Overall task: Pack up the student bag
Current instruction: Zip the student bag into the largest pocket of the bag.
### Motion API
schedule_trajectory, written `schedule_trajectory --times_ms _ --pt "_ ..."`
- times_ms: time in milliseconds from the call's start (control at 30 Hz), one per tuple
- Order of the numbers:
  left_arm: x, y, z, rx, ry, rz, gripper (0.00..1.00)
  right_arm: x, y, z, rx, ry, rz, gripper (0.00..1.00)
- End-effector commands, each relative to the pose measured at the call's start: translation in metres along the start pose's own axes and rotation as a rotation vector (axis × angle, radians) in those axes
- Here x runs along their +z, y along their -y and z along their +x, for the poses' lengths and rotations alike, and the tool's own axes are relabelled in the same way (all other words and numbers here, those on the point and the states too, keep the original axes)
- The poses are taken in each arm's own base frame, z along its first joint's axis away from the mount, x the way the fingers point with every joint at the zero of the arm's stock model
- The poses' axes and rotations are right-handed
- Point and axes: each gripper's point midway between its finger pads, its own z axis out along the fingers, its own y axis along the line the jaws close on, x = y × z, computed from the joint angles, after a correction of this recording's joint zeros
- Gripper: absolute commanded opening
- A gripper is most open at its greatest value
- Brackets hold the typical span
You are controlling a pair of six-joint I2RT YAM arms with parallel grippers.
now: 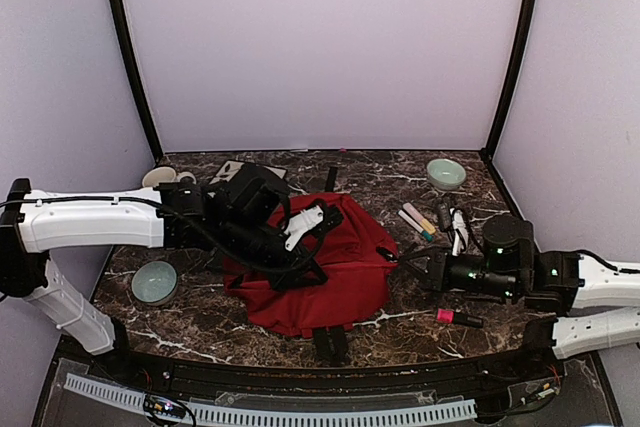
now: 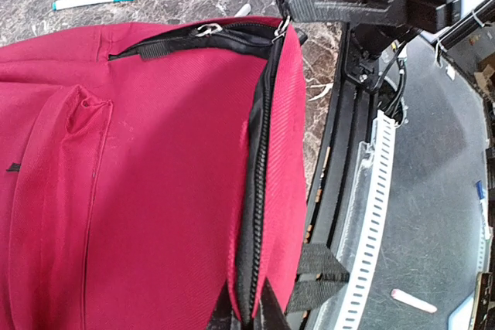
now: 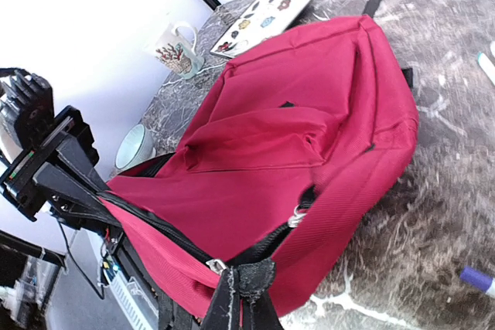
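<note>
Dark-red and soft, the student bag [image 1: 350,272] lies slumped in the middle of the brown marbled table [image 1: 380,172], between the 2 arms. Its main zip [image 2: 261,152] gapes partly open along the side nearest the arms' bases, its black teeth showing.

The left gripper [image 2: 292,4] reaches over the bag from the left. It is clamped tight on the bag's rim at one end of that zip. The right gripper [image 3: 246,282] comes in low from the right, its jaws pinched together on the bag's zip edge at the other side of the opening. In the right wrist view the black zip band runs in a straight line between the 2 grips.

A pale green bowl [image 1: 155,282] sits left of the bag, below the left arm, and a second green bowl [image 1: 445,173] stands at the far right of the table. A patterned mug [image 3: 178,50] and a sticker sheet [image 3: 263,13] lie beyond the bag at the far left. Several markers [image 1: 420,219] lie loose just right of the bag. A pink marker [image 1: 458,317] rests near the right arm.
</note>
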Motion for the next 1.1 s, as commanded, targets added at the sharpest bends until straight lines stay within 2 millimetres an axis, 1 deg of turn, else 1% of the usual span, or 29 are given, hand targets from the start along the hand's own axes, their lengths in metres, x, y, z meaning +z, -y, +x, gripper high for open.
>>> schedule_trajectory --times_ms 0,133,200,300,433,633,733,900,1067 --pt "-0.008 -0.012 0.039 -0.106 -0.108 -0.033 0.00 -0.012 0.059 -0.008 0.069 0.118 0.226 0.00" --pt "-0.002 -0.010 0.048 -0.128 -0.162 -0.016 0.00 -0.012 0.066 -0.003 0.087 0.109 0.248 0.00" --pt "-0.004 -0.011 0.053 -0.128 -0.167 -0.017 0.00 -0.012 0.072 0.001 0.093 0.104 0.268 0.00" --pt "-0.008 -0.010 0.057 -0.119 -0.150 -0.017 0.00 -0.009 0.078 -0.001 0.101 0.127 0.275 0.00" --pt "-0.014 -0.010 0.067 -0.122 -0.149 -0.023 0.00 0.000 0.084 -0.005 0.095 0.141 0.266 0.00" --pt "-0.020 -0.009 0.082 -0.136 -0.168 -0.023 0.00 0.021 0.096 -0.002 0.077 0.055 0.309 0.00" --pt "-0.022 -0.008 0.086 -0.145 -0.181 -0.020 0.00 0.029 0.102 0.001 0.072 0.019 0.336 0.00" --pt "-0.026 -0.010 0.089 -0.144 -0.183 -0.036 0.00 0.035 0.104 0.002 0.073 0.017 0.326 0.00" --pt "-0.030 -0.011 0.086 -0.127 -0.167 -0.049 0.00 0.040 0.109 0.017 0.081 -0.055 0.333 0.00"
